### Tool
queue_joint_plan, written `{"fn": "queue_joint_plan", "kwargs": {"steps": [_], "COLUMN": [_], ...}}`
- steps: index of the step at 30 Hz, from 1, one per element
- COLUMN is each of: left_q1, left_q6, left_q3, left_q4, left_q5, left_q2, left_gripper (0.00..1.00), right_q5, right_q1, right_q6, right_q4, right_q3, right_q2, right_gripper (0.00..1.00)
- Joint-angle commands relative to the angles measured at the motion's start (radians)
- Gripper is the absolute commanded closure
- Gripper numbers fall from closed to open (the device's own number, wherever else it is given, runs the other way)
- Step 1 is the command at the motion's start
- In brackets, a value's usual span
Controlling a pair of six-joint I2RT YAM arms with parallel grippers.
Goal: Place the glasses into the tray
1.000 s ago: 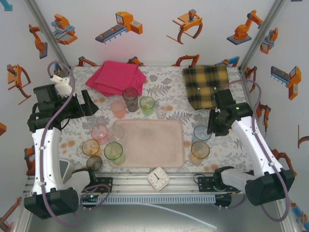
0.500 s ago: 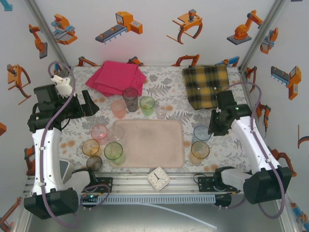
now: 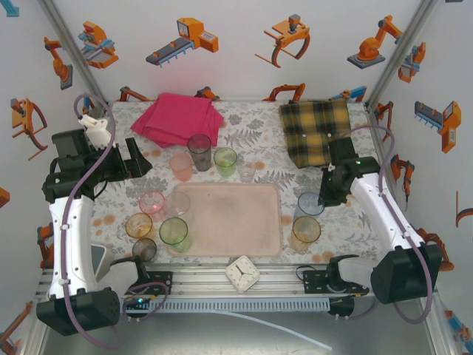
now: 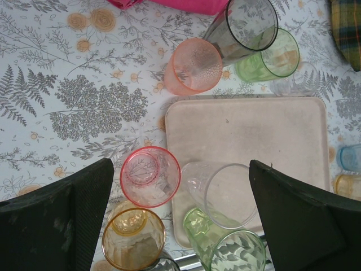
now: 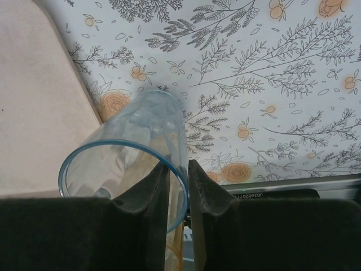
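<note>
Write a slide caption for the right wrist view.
Right gripper closes on the wall of the blue glass, beside the pink tray on a floral tablecloth.

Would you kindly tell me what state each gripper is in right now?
Left gripper: open, holding nothing.
Right gripper: closing on the wall of the blue glass.

White panel walls (image 3: 236, 78) all round, plastered with orange cartoon robot-arm stickers (image 3: 185, 38). Grey metal posts (image 3: 75, 44) slant up at the back corners. The counter (image 3: 259, 122) has a white cloth printed with grey ferns and orange flowers, and a silver aluminium rail (image 3: 199, 281) runs along its near edge. Lighting's flat and even.
</note>
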Motion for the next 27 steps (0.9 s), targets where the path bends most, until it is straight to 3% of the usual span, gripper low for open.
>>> {"fn": "queue_joint_plan", "kwargs": {"steps": [1, 20, 27], "left_q1": [-0.005, -0.008, -0.008], "left_q6": [0.019, 0.015, 0.018], "left_q3": [-0.005, 0.019, 0.016], "left_q4": [-0.006, -0.015, -0.017], "left_q5": [0.013, 0.011, 0.01], "left_q2": [-0.008, 0.002, 0.004], "left_gripper": [0.03, 0.03, 0.03], "right_q5": [0.008, 0.02, 0.006], "right_q1": [-0.007, -0.011, -0.013], "right_q6": [-0.018, -0.06, -0.07], "right_q4": [0.015, 0.022, 0.016], "right_q3": [-0.004, 0.074, 0.111], "right_q2": [0.008, 0.052, 0.066], "right_gripper": [0.79, 0.98, 1.0]}}
